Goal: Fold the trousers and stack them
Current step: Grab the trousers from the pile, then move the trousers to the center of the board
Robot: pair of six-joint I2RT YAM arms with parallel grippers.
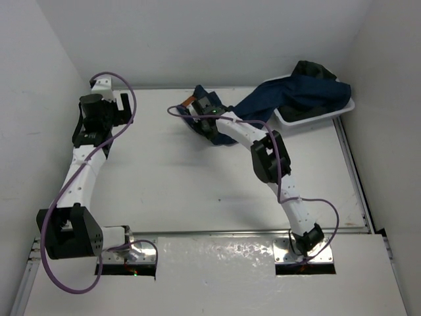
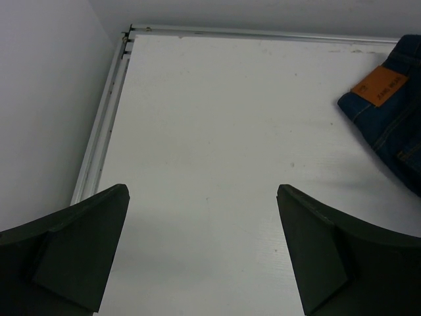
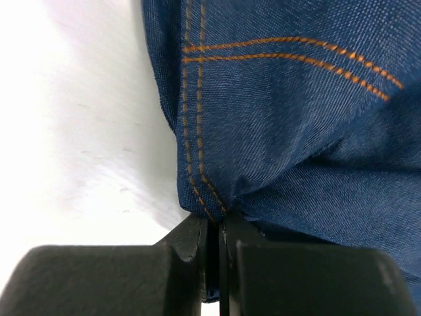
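The trousers (image 1: 276, 99), dark navy denim with tan stitching, stretch from the white tray at the back right across the table toward the back middle. My right gripper (image 1: 209, 113) is shut on their edge near the waistband; the wrist view shows the stitched seam (image 3: 197, 131) pinched between the jaws of my right gripper (image 3: 214, 227). The tan waistband patch (image 2: 379, 86) shows at the right of the left wrist view. My left gripper (image 2: 202, 197) stands open over bare table at the back left, well apart from the denim (image 2: 395, 125).
A white tray (image 1: 329, 115) at the back right corner holds part of the trousers and a darker garment (image 1: 312, 71). White walls close in on the left, back and right. A metal rail (image 2: 105, 112) runs along the table's left edge.
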